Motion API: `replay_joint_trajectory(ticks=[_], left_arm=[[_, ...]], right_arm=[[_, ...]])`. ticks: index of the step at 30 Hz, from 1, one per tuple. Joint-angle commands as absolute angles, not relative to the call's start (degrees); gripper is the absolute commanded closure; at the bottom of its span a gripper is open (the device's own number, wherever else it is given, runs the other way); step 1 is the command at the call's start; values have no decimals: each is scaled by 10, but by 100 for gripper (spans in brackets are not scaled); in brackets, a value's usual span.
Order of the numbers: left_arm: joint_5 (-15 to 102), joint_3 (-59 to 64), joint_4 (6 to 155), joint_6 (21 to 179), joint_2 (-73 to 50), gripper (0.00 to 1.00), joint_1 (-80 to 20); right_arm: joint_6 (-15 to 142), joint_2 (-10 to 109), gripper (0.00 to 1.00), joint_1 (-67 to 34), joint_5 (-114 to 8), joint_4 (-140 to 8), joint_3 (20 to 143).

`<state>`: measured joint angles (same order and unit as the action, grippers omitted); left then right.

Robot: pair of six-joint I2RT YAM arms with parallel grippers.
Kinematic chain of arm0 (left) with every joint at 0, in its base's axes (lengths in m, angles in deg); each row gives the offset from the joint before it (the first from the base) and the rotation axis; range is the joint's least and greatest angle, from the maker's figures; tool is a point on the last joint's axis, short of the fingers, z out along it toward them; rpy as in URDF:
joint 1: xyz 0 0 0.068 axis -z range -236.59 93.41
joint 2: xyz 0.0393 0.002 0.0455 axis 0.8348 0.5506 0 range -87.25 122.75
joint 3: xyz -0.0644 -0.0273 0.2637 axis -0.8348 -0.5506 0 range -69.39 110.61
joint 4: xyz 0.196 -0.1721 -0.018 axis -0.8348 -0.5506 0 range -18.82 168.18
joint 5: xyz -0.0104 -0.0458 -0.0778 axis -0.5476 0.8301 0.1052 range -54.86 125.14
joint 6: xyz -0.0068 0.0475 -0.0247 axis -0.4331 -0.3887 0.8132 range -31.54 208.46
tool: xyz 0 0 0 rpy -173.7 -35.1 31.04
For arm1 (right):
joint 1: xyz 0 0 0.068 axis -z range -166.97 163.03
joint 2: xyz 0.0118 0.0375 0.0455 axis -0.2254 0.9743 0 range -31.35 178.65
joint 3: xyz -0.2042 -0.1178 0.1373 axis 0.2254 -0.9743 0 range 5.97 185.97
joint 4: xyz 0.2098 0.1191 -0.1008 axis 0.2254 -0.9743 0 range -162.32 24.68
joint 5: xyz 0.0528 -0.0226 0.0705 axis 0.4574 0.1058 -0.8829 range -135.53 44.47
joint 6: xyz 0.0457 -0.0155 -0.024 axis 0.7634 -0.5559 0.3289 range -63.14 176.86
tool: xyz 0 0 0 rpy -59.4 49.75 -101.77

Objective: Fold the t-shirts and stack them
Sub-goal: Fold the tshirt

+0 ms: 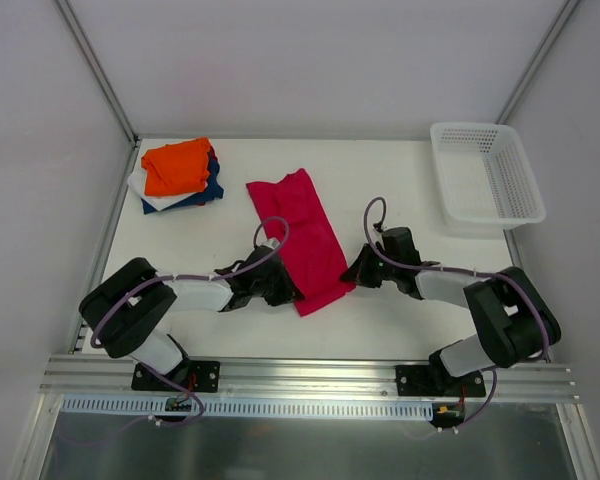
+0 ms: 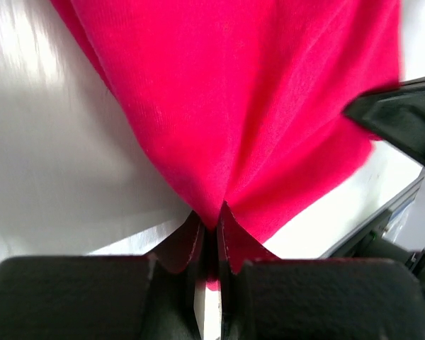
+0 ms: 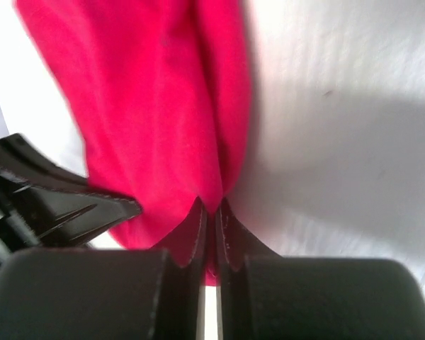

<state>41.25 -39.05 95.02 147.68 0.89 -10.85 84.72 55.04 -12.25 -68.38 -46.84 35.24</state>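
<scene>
The crimson-red t-shirt (image 1: pixel 305 235) lies folded into a long strip in the middle of the table, running from the back towards the front. My left gripper (image 1: pixel 286 290) is shut on its near left corner, which shows as pinched red cloth (image 2: pixel 212 142) in the left wrist view. My right gripper (image 1: pixel 356 272) is shut on its near right corner, which the right wrist view shows as red cloth (image 3: pixel 163 106). A stack of folded t-shirts sits at the back left: orange (image 1: pixel 177 165) on top, navy-blue (image 1: pixel 211 189) and white (image 1: pixel 148 193) under it.
A white plastic mesh basket (image 1: pixel 485 176) stands at the back right. The table (image 1: pixel 400 320) is white, with grey walls on three sides and a metal rail along the front edge.
</scene>
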Motion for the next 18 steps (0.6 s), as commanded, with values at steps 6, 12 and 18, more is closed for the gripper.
replay_joint_trajectory(ticks=[6, 12, 18], left_arm=[[423, -428, 715, 1437, -44, 100, -93], [407, -382, 628, 1426, -143, 100, -94], [384, -331, 564, 1414, -212, 100, -95]], right_arm=[[818, 358, 100, -178, -585, -605, 372], [802, 297, 100, -205, -556, -679, 423], [797, 298, 100, -224, -552, -688, 445]])
